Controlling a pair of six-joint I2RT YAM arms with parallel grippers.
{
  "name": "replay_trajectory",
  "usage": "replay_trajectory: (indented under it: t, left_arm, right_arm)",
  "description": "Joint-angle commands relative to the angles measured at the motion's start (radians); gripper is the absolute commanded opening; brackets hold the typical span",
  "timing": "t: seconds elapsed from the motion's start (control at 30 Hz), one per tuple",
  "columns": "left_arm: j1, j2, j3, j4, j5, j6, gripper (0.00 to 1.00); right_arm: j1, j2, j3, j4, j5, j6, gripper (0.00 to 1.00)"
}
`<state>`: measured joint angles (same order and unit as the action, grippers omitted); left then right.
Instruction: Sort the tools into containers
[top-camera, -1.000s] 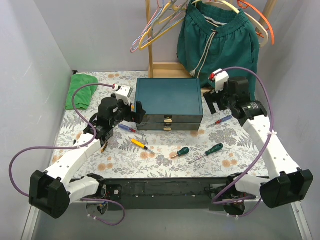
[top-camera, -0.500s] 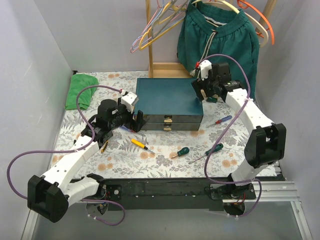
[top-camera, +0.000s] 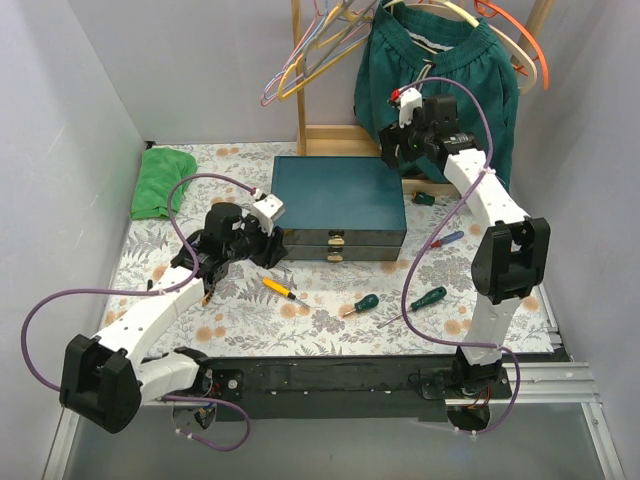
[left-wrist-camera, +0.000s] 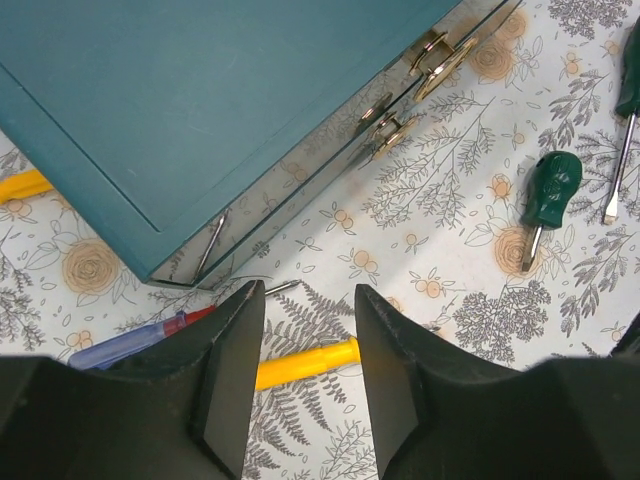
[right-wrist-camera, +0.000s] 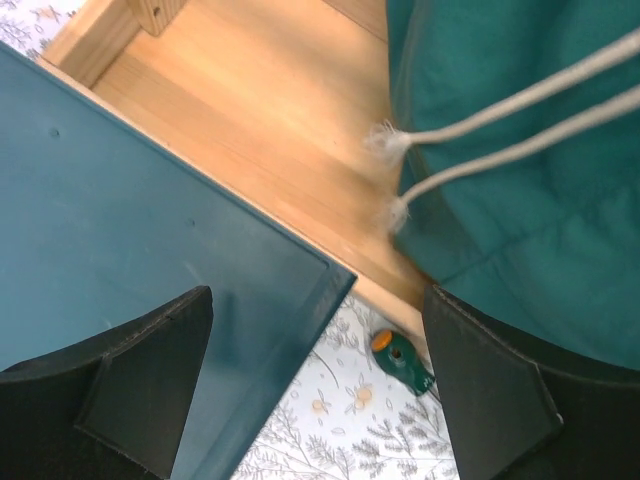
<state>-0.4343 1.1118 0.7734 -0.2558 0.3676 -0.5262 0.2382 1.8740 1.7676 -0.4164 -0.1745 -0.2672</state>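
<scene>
Floral-cloth table (top-camera: 320, 320); teal box (top-camera: 338, 195) mid-table with both drawers (top-camera: 370, 240) shut, nothing sorted yet. Likely step: get drawer open.

Left claw (left-wrist-camera: 308, 300): spread, empty, well above table by front-left corner of box. Brass pulls (left-wrist-camera: 440, 65) well off along front face, toward right. Shift along front, centre on one pull, pinch, draw straight out.

Right claw (right-wrist-camera: 318, 300): spread wide, empty, above back-right corner; handy for bracing box.

Yellow screwdriver (left-wrist-camera: 300, 363) just beneath left claw, blue-red screwdriver (left-wrist-camera: 130, 345) beside it.
</scene>
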Motion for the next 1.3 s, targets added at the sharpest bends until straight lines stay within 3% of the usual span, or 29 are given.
replay_trajectory:
  t: [0.0,0.17,0.23,0.4,0.67,0.93,1.13,1.27]
  left_arm:
    - [-0.003,0.016,-0.010,0.044,0.028,-0.014,0.40]
    - [-0.003,0.063,0.004,0.099,0.008,-0.035,0.50]
    - [-0.004,0.095,0.042,0.105,0.059,-0.032,0.51]
    - [-0.038,0.155,0.133,0.116,0.177,-0.102,0.68]
    - [-0.076,0.235,0.152,0.220,0.126,-0.670,0.68]
    - [-0.145,0.302,0.201,0.360,0.100,-0.752,0.66]
    - [-0.210,0.319,0.217,0.235,-0.131,-0.793,0.59]
    - [-0.211,0.322,0.218,0.283,-0.110,-0.840,0.59]
  right_arm:
    - [0.001,0.048,0.085,0.019,-0.062,0.036,0.92]
    - [0.001,0.060,0.078,0.025,-0.057,0.034,0.92]
    - [0.003,0.063,0.079,0.019,-0.045,0.020,0.92]
    - [0.001,0.027,0.049,0.018,-0.030,0.013,0.92]
    - [0.001,-0.075,-0.036,0.008,-0.014,0.034,0.92]
    - [0.003,-0.173,-0.115,0.005,-0.008,0.031,0.92]
    - [0.001,-0.202,-0.134,0.011,0.003,0.031,0.92]
    - [0.001,-0.208,-0.137,0.014,0.001,0.034,0.92]
